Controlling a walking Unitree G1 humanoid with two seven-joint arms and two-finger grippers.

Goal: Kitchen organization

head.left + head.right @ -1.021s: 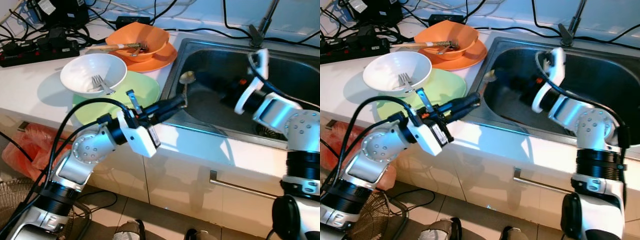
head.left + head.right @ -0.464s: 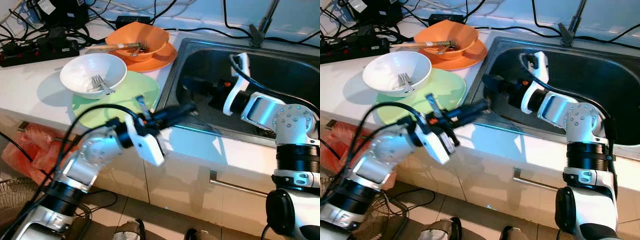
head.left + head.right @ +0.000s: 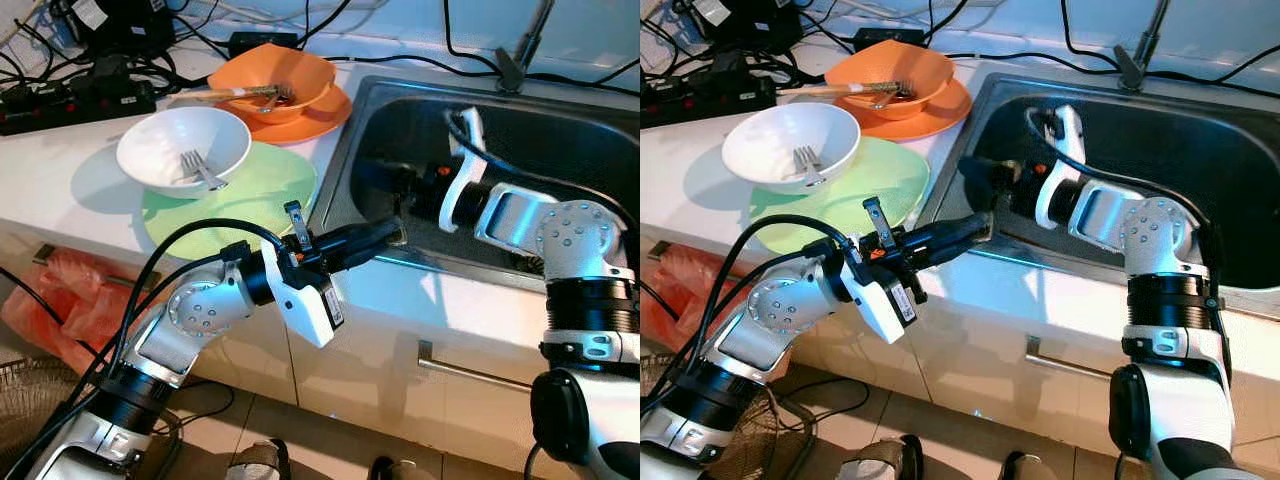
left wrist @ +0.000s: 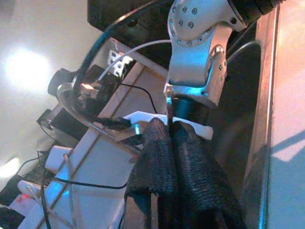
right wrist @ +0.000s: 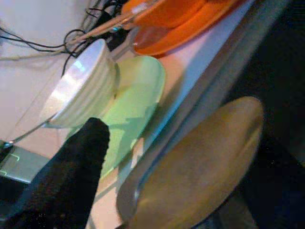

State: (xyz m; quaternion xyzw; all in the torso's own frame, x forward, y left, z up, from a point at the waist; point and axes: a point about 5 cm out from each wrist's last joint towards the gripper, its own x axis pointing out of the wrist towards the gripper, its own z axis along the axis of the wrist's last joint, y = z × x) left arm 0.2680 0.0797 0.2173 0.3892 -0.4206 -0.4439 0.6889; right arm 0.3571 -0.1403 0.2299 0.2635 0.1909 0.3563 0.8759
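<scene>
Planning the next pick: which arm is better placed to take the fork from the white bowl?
Left, probably. The white bowl with the fork stands left of the sink, and the left gripper is over the sink's front rim. The right gripper is over the sink.

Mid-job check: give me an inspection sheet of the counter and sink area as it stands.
Surface: white counter, steel sink.
Job's things: white bowl with fork on green plate; orange bowl on orange plate.
Clutter: black device and tangled cables at the counter's back left.
Grippers: left gripper at the sink's front rim, fingers closed; right gripper over the sink.
Cables: black cables behind the sink, power strip.
Surroundings: cabinet handle, red bag.
</scene>
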